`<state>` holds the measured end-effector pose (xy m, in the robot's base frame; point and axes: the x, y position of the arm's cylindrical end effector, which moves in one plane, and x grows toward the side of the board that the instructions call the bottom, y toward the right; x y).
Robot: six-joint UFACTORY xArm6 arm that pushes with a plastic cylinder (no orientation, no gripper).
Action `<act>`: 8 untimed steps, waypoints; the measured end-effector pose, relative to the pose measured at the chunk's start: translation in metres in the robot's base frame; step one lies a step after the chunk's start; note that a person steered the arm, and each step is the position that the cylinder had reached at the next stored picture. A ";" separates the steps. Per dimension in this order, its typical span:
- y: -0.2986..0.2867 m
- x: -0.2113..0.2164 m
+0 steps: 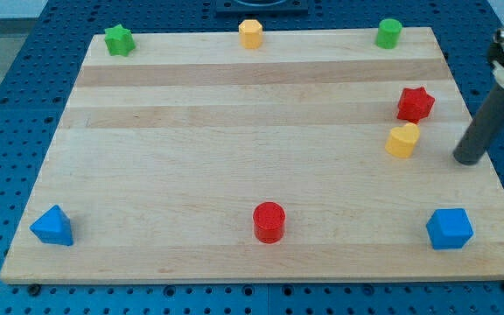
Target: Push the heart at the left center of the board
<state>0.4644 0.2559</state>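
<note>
A yellow heart [402, 140] lies on the wooden board [234, 140] at the view's right, just below a red star [416, 103]. My tip [468, 160] rests on the board to the right of the yellow heart, a short gap away and not touching it. The dark rod rises from the tip toward the view's upper right.
A green star [119, 39], a yellow hexagon [250, 33] and a green cylinder [388, 33] stand along the top edge. A blue triangle [52, 226], a red cylinder [269, 221] and a blue block [450, 228] stand along the bottom edge.
</note>
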 end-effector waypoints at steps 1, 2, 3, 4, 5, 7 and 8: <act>-0.034 -0.011; -0.079 -0.036; -0.113 -0.036; -0.133 -0.023; -0.154 -0.016; -0.170 -0.005; -0.187 -0.004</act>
<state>0.4607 0.0688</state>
